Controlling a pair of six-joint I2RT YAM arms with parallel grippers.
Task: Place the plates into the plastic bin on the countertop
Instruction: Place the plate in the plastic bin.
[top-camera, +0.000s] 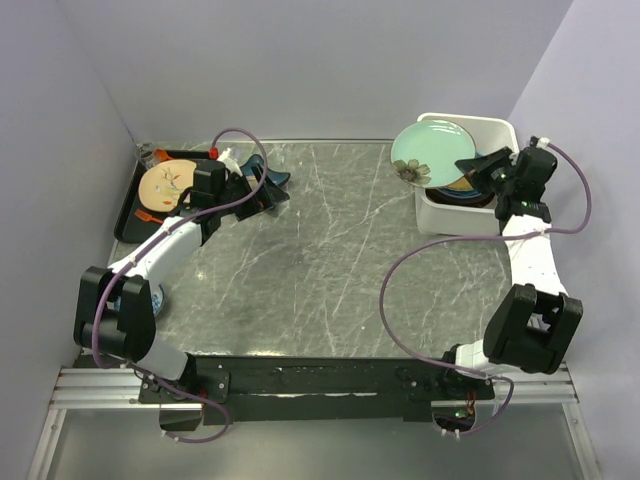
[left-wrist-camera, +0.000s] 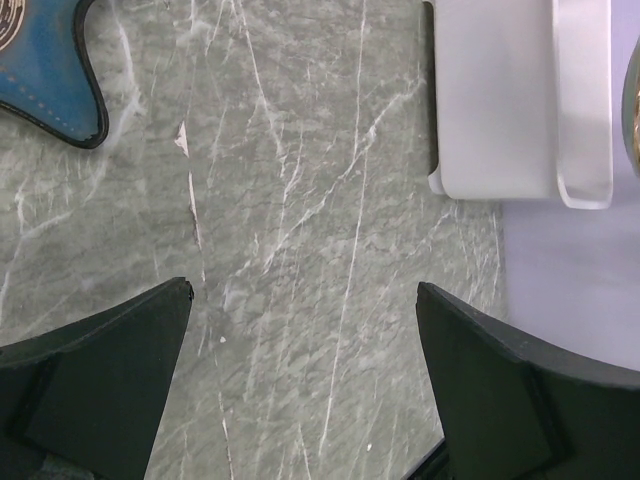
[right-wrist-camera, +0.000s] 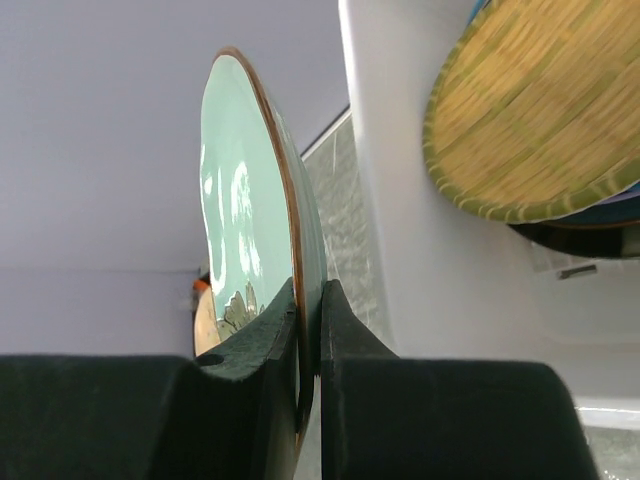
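Looking from above, I am holding the mint-green plate (top-camera: 428, 150) by its rim in the right claw (top-camera: 478, 166), over the left wall of the plastic bin (top-camera: 500, 125). At the left wrist, the left claw (left-wrist-camera: 303, 290) is hanging wide open and empty above the bench (left-wrist-camera: 300, 180). At the right wrist, I am fearing the plate strikes that wall or swings in this thin pinch. It is standing edge-on, its long line running away from the claw, face pointing away from the bin.
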